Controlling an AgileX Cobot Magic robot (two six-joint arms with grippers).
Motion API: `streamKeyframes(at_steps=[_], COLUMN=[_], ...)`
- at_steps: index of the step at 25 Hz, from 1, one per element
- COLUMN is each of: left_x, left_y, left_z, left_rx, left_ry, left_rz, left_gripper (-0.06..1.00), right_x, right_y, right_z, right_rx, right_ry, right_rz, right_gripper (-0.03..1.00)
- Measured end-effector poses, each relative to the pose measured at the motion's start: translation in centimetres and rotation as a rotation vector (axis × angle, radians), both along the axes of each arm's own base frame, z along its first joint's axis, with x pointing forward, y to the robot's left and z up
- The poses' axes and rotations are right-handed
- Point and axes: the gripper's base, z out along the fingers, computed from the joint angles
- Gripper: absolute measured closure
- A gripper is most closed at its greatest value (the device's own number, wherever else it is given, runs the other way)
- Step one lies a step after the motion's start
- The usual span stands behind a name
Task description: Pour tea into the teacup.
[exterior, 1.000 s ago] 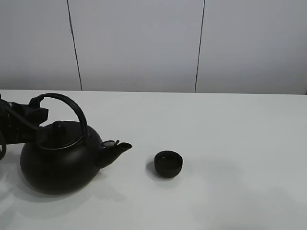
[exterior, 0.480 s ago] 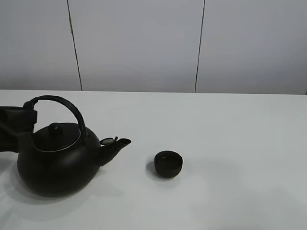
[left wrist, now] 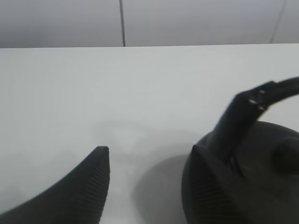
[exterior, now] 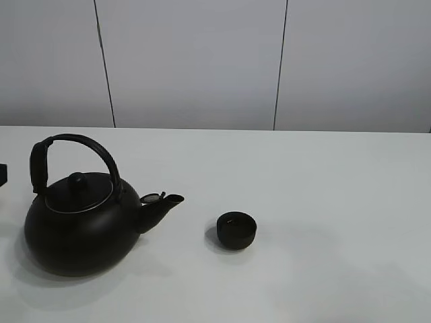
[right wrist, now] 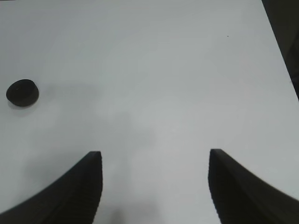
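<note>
The big round black kettle stands upright on the white table at the left, spout pointing right at the teacup. The teacup, a small low black cup, sits a short way right of the spout; it also shows in the right wrist view. My left gripper is open and empty, just left of the kettle's arched handle and not touching it. In the high view only a dark bit of it shows at the left edge. My right gripper is open and empty, well away from the cup.
A pale panelled wall runs along the table's far edge. The table's right edge shows in the right wrist view, with dark floor beyond it.
My left gripper has let go of the kettle's handle and drawn back to the left, almost out of the high view. The kettle has settled upright. The teacup has not moved.
</note>
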Motion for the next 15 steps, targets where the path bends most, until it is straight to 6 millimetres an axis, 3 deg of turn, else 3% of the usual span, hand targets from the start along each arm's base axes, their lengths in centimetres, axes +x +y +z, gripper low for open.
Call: streamKeyframes(at_steps=[6, 12, 15], left_x=[1.3, 5.1, 6.8], left_y=[0.3, -0.3, -1.3], left_z=[0.6, 1.7, 3.4], left_rx=[-0.056, -0.072, -0.063], left_ry=[-0.033, 0.007, 0.07], left_rz=[0.091, 0.075, 0.018], left_gripper=[0.56, 0.56, 0.56], right_x=[0.0, 0.0, 0.0], right_y=[0.0, 0.0, 0.0], right_z=[0.0, 0.0, 0.0], right_rx=[0.0, 0.0, 0.0], right_ry=[-0.001, -0.001, -0.001], right_rz=[0.0, 0.0, 0.0], right_gripper=[0.52, 0.52, 0.52])
